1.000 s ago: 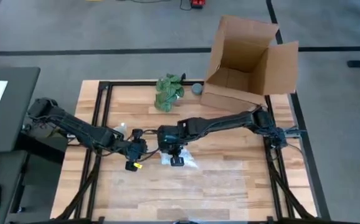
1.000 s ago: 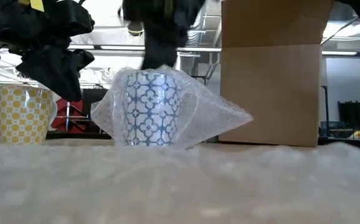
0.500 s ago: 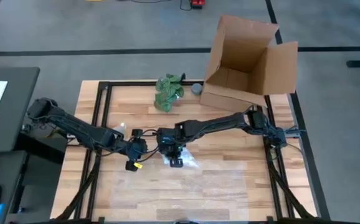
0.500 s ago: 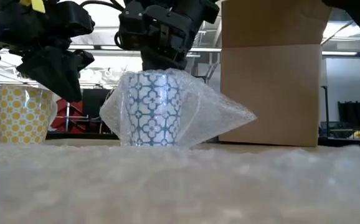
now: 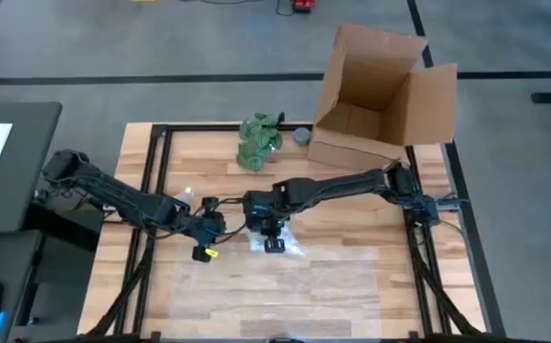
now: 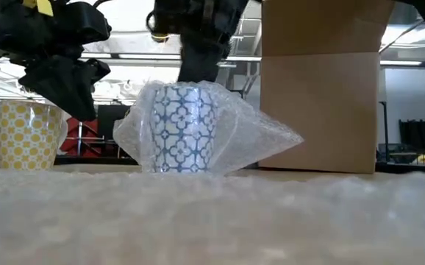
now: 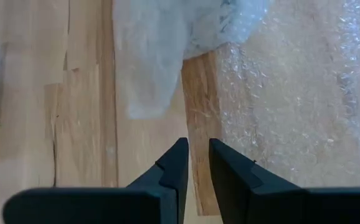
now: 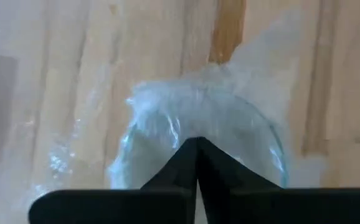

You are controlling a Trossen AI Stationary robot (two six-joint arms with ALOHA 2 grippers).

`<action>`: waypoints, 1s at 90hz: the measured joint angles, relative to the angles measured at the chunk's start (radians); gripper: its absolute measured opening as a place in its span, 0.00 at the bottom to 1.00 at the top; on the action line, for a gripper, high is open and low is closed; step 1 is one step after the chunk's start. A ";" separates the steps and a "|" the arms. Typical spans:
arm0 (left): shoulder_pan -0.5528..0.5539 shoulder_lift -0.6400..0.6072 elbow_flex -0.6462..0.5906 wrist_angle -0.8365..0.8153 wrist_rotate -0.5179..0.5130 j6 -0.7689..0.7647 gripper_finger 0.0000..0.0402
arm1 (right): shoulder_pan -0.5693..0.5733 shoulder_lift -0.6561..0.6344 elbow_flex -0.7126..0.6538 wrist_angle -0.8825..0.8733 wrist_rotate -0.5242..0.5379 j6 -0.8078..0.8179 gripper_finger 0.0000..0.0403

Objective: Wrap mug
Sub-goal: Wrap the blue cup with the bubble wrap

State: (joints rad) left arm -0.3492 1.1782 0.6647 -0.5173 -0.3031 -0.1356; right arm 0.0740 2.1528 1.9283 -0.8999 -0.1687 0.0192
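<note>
Mug-wise: the small white cylindrical mug with the blue pattern (image 6: 177, 129) stands upright mid-table, long axis vertical, draped in clear bubble wrap (image 6: 253, 140). My right gripper (image 5: 273, 232) sits directly above its rim, fingers pressed together on a pinch of the wrap at the top. My left gripper (image 5: 205, 235) hovers just beside it, nearly closed, holding nothing.

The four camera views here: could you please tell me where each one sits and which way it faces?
High view: overhead, straight down; both dark arms over the wooden table.
Low view: table height, level; blue-patterned white mug in clear bubble wrap.
Left wrist view: down past the left gripper, nearly shut, empty.
Right wrist view: down past the right gripper, shut above the mug.
Low and right wrist share the mug.
</note>
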 joint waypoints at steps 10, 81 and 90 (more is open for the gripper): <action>0.000 0.000 0.000 -0.001 0.000 0.000 0.11 | -0.005 0.003 -0.004 -0.024 0.001 0.034 0.00; 0.000 0.000 0.000 -0.013 0.000 -0.008 0.11 | 0.003 0.109 0.011 -0.006 -0.014 0.009 0.00; 0.000 0.000 0.000 -0.015 0.000 -0.011 0.11 | 0.005 0.090 0.040 -0.036 -0.007 0.000 0.00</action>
State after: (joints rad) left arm -0.3492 1.1782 0.6647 -0.5323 -0.3033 -0.1463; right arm 0.0795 2.2423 1.9680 -0.9363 -0.1758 0.0188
